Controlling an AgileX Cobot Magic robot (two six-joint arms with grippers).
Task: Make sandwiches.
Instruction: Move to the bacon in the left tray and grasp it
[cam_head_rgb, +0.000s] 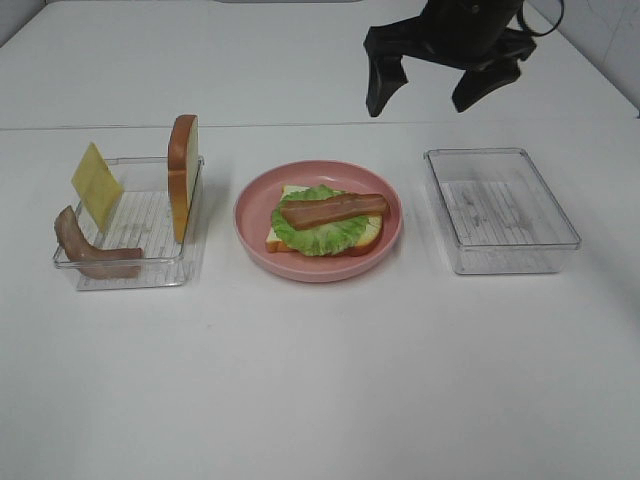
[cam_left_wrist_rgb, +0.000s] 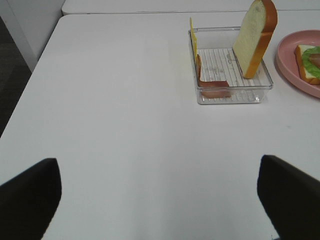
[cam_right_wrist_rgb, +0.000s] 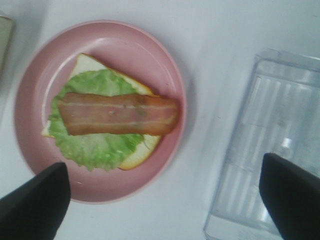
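On the pink plate (cam_head_rgb: 252, 215) lies a white bread slice (cam_head_rgb: 279, 241) topped by a ruffled green lettuce leaf (cam_head_rgb: 322, 234) and one bacon strip (cam_head_rgb: 333, 209). The right wrist view looks straight down on that bacon strip (cam_right_wrist_rgb: 120, 114) and lettuce (cam_right_wrist_rgb: 95, 150). My right gripper (cam_head_rgb: 420, 105) hangs open and empty, high above the table behind the plate. The left clear tray (cam_head_rgb: 130, 283) holds a second bread slice (cam_head_rgb: 182, 175) standing on edge, a yellow cheese square (cam_head_rgb: 97, 184) and another bacon strip (cam_head_rgb: 85, 250). My left gripper (cam_left_wrist_rgb: 160, 200) is open over bare table, far from that tray (cam_left_wrist_rgb: 230, 95).
An empty clear tray (cam_head_rgb: 500, 210) stands right of the plate. A seam between two tabletops runs across the back. In the left wrist view the table's left edge drops off to a dark floor.
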